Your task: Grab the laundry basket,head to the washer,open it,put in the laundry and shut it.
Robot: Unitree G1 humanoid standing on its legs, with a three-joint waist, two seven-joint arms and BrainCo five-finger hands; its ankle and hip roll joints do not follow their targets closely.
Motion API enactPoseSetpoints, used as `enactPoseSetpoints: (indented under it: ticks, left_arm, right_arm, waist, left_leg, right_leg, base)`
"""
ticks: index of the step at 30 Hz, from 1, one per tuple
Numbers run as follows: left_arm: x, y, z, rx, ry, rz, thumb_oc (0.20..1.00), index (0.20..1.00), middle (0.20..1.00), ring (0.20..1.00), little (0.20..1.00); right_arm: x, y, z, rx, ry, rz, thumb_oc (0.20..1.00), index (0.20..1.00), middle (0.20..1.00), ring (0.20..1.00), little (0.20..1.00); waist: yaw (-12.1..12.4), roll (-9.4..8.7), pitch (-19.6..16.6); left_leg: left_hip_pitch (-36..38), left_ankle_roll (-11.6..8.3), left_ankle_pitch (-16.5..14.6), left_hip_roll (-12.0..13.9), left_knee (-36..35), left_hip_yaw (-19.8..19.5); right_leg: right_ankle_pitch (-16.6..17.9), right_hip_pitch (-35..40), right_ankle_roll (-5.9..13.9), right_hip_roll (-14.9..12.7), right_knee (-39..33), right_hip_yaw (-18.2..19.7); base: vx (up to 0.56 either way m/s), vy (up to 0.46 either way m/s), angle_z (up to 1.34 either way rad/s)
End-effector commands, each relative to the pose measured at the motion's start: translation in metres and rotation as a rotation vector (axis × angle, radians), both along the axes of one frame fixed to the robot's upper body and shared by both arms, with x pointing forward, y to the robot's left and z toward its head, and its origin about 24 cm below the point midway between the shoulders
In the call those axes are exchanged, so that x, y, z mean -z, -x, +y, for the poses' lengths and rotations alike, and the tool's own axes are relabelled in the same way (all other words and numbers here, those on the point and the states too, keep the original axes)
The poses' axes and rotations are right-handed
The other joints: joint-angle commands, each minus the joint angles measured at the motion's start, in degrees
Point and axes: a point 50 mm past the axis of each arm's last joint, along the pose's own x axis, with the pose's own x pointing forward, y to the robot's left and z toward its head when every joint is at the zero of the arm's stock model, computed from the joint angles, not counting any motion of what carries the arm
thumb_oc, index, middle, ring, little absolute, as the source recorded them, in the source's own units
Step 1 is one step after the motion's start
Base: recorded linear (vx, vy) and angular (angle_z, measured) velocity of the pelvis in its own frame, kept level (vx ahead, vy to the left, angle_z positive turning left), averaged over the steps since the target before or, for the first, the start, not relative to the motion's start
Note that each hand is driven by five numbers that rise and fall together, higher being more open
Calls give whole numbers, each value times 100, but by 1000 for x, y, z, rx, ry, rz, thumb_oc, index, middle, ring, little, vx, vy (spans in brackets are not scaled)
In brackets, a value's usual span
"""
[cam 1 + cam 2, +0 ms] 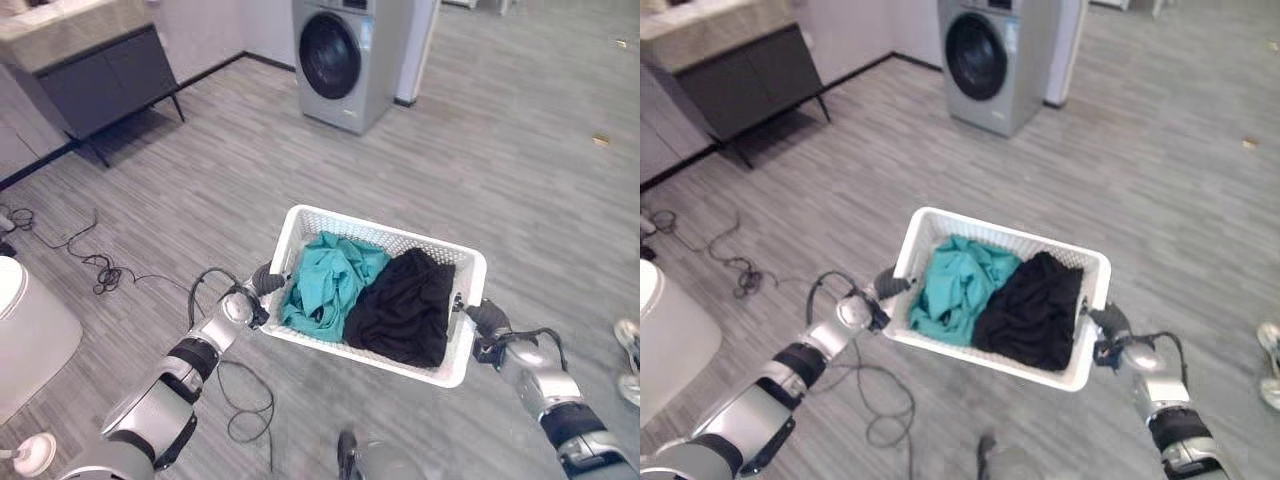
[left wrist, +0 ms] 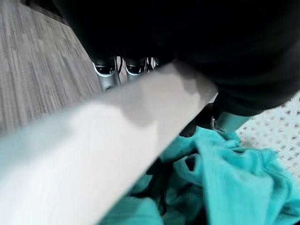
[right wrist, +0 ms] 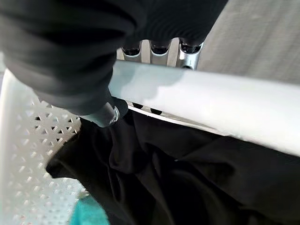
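I carry a white perforated laundry basket (image 1: 300, 222) above the grey floor, between both arms. In it lie a teal garment (image 1: 330, 280) on the left and a black garment (image 1: 405, 305) on the right. My left hand (image 1: 262, 283) is curled round the basket's left rim, my right hand (image 1: 482, 316) round its right rim. In the left wrist view the fingers (image 2: 107, 70) hook under the white rim (image 2: 93, 154); in the right wrist view the fingers (image 3: 160, 48) do the same on the rim (image 3: 211, 103). A silver washer (image 1: 345, 60) with a shut dark round door stands ahead.
A dark low cabinet (image 1: 100, 75) with a light top stands at the back left by the wall. Loose cables (image 1: 95, 265) lie on the floor to the left. A white rounded object (image 1: 25, 335) is at the left edge. A person's shoe (image 1: 630, 345) shows at the right edge.
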Motion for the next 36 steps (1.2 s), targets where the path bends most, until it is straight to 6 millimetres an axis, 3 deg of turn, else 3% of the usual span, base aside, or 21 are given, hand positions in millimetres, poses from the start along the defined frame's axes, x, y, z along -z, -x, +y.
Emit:
enactPoseSetpoints:
  ticks: [1,2,3,4,7,8,9,13,16,17,18,19,21,23,25,28,30,31,33,35,36]
  left_arm:
    - [-43,-24,-17,35,69,-127,200,200,200,200,200]
    - [-43,-24,-17,35,68,-127,200,200,200,200,200]
    - [-45,-25,-21,43,74,-134,200,200,200,200,200]
    - [-46,-26,-21,43,75,-137,200,200,200,200,200]
    - [-44,-25,-19,38,80,-132,200,200,200,200,200]
    - [-44,-25,-19,38,80,-132,200,200,200,200,200]
    - [-43,-23,-18,43,86,-125,200,200,200,200,200]
    - [-37,-20,-12,26,95,-111,200,200,200,200,200]
    - [-33,-17,-4,5,101,-107,200,200,200,200,200]
    - [-34,-16,2,-7,92,-113,200,200,200,200,200]
    - [-34,-16,2,-7,92,-113,200,200,200,200,200]
    - [-31,-15,8,-22,78,-108,200,200,200,200,200]
    - [-32,-16,7,-16,70,-111,200,200,200,200,200]
    - [-34,-15,5,-12,72,-119,200,200,200,200,200]
    - [-35,-16,5,-12,74,-124,200,200,200,200,200]
    - [-33,-14,5,-6,74,-119,200,200,200,200,200]
    - [-29,-12,5,-9,76,-107,200,200,200,200,200]
    - [-29,-12,5,-9,77,-106,200,200,200,200,200]
    - [-29,-13,5,-17,69,-109,200,200,200,200,200]
    - [-27,-14,3,-14,49,-110,200,200,200,200,200]
    - [-25,-14,4,-26,50,-107,200,200,200,200,200]
  right_arm:
    - [-49,-25,27,-135,-137,-262,200,200,200,200,200]
    - [-49,-25,27,-135,-137,-263,200,200,200,200,200]
    - [-47,-25,27,-129,-141,-265,200,200,200,200,200]
    - [-47,-24,28,-131,-146,-268,200,200,200,200,200]
    - [-45,-26,30,-117,-151,-275,200,200,200,200,200]
    - [-45,-26,30,-117,-151,-275,200,200,200,200,200]
    - [-42,-31,32,-103,-167,-270,200,200,200,200,200]
    - [-34,-39,44,-105,-187,-234,200,200,200,200,200]
    - [-31,-39,49,-117,-188,-219,200,200,200,200,200]
    - [-29,-38,55,-129,-203,-220,200,200,200,200,200]
    - [-29,-38,55,-129,-203,-220,200,200,200,200,200]
    - [-23,-37,61,-133,-210,-205,200,200,200,200,200]
    - [-21,-39,65,-140,-211,-201,200,200,200,200,200]
    - [-25,-42,68,-148,-198,-212,200,200,200,200,200]
    - [-31,-45,74,-165,-190,-243,200,200,200,200,200]
    - [-34,-44,68,-156,-171,-258,200,200,200,200,200]
    - [-33,-40,60,-141,-153,-255,200,200,200,200,200]
    - [-33,-40,60,-141,-152,-254,200,200,200,200,200]
    - [-32,-38,54,-119,-148,-252,200,200,200,200,200]
    - [-23,-30,45,-80,-175,-223,200,200,200,200,200]
    - [-20,-28,45,-77,-181,-217,200,200,200,200,200]
  waist:
    - [141,-80,-199]
    - [141,-94,-209]
    - [287,-128,-166]
    - [340,-118,-166]
    - [582,-16,-172]
    - [582,-17,-171]
    - [758,65,-171]
    - [975,86,-233]
    - [1035,131,-366]
    - [1123,41,-463]
    - [1128,53,-475]
    - [1172,-52,-566]
    - [1166,-58,-588]
    - [1100,88,-550]
    - [973,219,-413]
    - [715,373,-320]
    - [549,327,-302]
    - [524,348,-282]
    - [370,304,-252]
    - [228,230,-270]
    - [203,244,-310]
  left_leg:
    - [650,59,263,308,-1793,773]
    - [642,64,277,294,-1808,779]
    - [213,101,52,241,-2464,900]
    - [104,88,40,217,-3003,952]
    - [118,-21,400,64,-5393,866]
    - [122,-21,404,63,-5399,867]
    - [-94,-83,496,-6,-6361,588]
    - [-248,-158,591,-17,-6594,153]
    - [-150,-96,659,4,-6357,324]
    - [-150,-18,680,-129,-5869,471]
    - [-167,-20,683,-113,-5865,470]
    - [12,156,455,-331,-5554,617]
    - [274,367,168,-486,-5484,764]
    - [553,513,-6,-496,-5519,838]
    - [983,619,-218,-537,-5601,879]
    - [1402,610,-408,-632,-5701,689]
    - [1675,516,-637,-736,-5705,566]
    - [1709,510,-661,-718,-5697,538]
    - [2015,390,-936,-801,-5703,408]
    - [2377,267,-1289,-854,-5620,282]
    - [2553,221,-1370,-835,-5617,295]
  right_leg:
    - [1068,191,832,-223,-1136,455]
    - [1073,179,834,-237,-1138,458]
    - [890,402,838,-199,-1136,535]
    - [798,509,881,-181,-1167,543]
    - [533,933,961,-102,-1187,558]
    - [533,934,961,-103,-1187,558]
    - [292,1151,942,7,-1122,658]
    - [-42,1608,974,42,-1053,958]
    - [-236,1844,1003,-3,-879,1112]
    - [65,1868,1148,-173,-404,1166]
    - [75,1851,1145,-159,-405,1173]
    - [1012,1557,1538,-365,416,1182]
    - [1814,1234,1854,-524,1383,1083]
    - [2076,774,1907,-677,2172,793]
    - [1833,228,1754,-993,2491,408]
    - [1201,-453,1534,-874,1903,224]
    - [1014,-676,1504,-898,801,159]
    - [1011,-607,1504,-884,760,122]
    - [1137,-734,1558,-873,-657,198]
    - [1503,-1021,1782,-961,-1800,333]
    - [1526,-1055,1824,-935,-1959,209]
  base:
    - [342,-213,-12]
    - [343,-65,-21]
    - [366,-15,-19]
    - [511,11,-12]
    - [396,85,-30]
    - [508,104,-36]
    - [502,88,-39]
    - [495,97,-75]
    - [651,249,-60]
    - [413,167,-21]
    - [741,325,-25]
    - [512,252,-22]
    - [595,319,-13]
    - [426,279,6]
    - [434,263,13]
    - [440,136,13]
    - [420,-7,48]
    - [362,-40,58]
    - [455,-64,64]
    - [737,-113,52]
    - [559,-89,53]
